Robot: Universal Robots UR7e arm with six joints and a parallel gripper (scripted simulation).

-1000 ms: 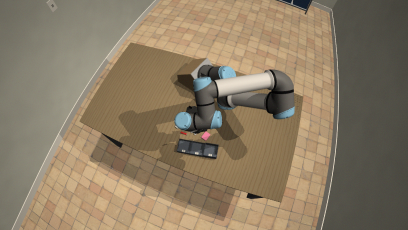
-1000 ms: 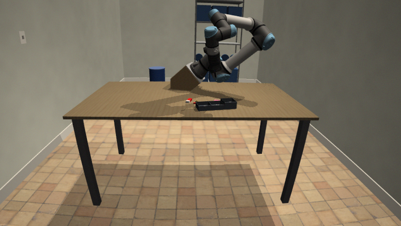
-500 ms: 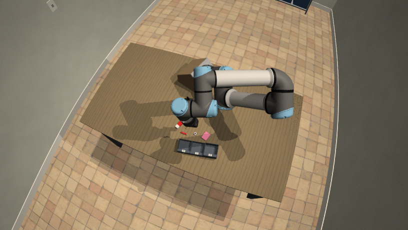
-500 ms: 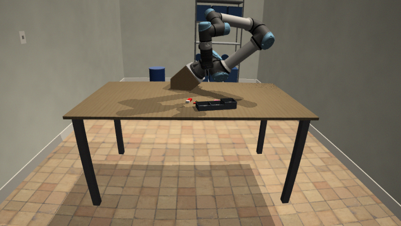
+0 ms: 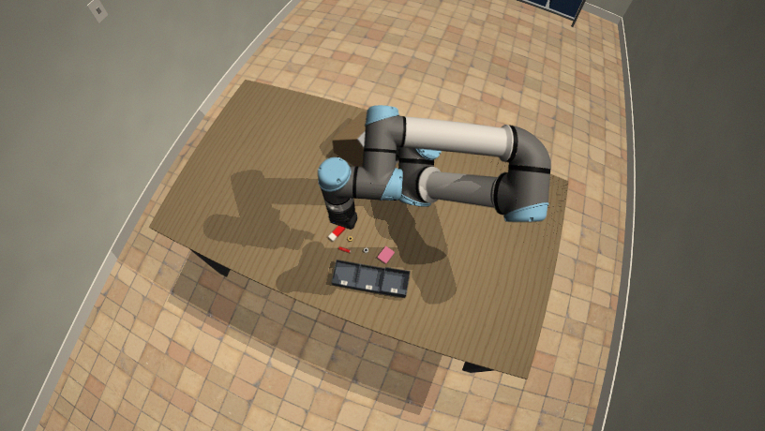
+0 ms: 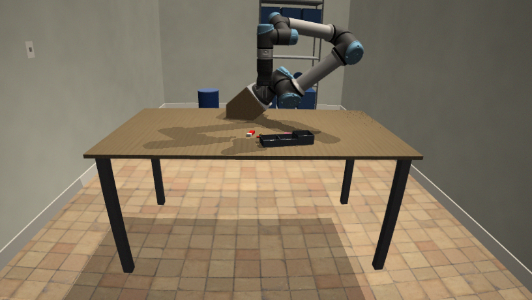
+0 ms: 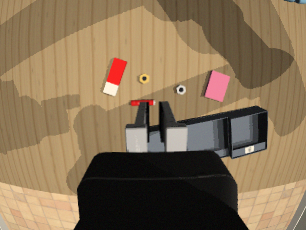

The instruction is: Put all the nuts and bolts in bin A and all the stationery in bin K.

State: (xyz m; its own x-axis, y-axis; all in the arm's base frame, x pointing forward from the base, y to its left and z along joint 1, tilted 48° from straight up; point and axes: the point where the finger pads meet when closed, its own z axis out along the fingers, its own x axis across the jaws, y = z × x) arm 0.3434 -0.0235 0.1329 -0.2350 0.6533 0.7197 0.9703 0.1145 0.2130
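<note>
The row of three black open-topped bins (image 5: 382,279) (image 6: 277,142) (image 7: 229,137) stood closest to the front edge of the wooden tabletop (image 5: 214,144) (image 6: 193,149) (image 7: 50,100). Just behind it lay a small red cylinder (image 5: 344,249) (image 6: 258,136) with a pale end, a silver-coloured nut (image 5: 364,249) (image 7: 177,90) and a flat pink block (image 5: 385,255) (image 6: 287,133) (image 7: 217,86). Farther from that edge were a brass-coloured nut (image 5: 348,238) (image 6: 261,134) (image 7: 141,78) and a red-and-white block (image 5: 338,232) (image 6: 250,133) (image 7: 116,72), probably an eraser. Both nuts were outside the bins.

The claw (image 5: 347,223) (image 6: 264,84) (image 7: 154,114) hung well above the tabletop, fingers slightly parted, with nothing between them. The step in hand looked like the approach to a first pick. The next move called for choosing a piece, centring over it, widening the fingers as needed and lowering straight down.

The exterior view showed the claw's height and the right-hand bin's taller walls, but the bins hid the silver-coloured nut. The top view showed pale labels on all three bins, too small to read; the wrist view showed the finger gap and both nuts' holes.
</note>
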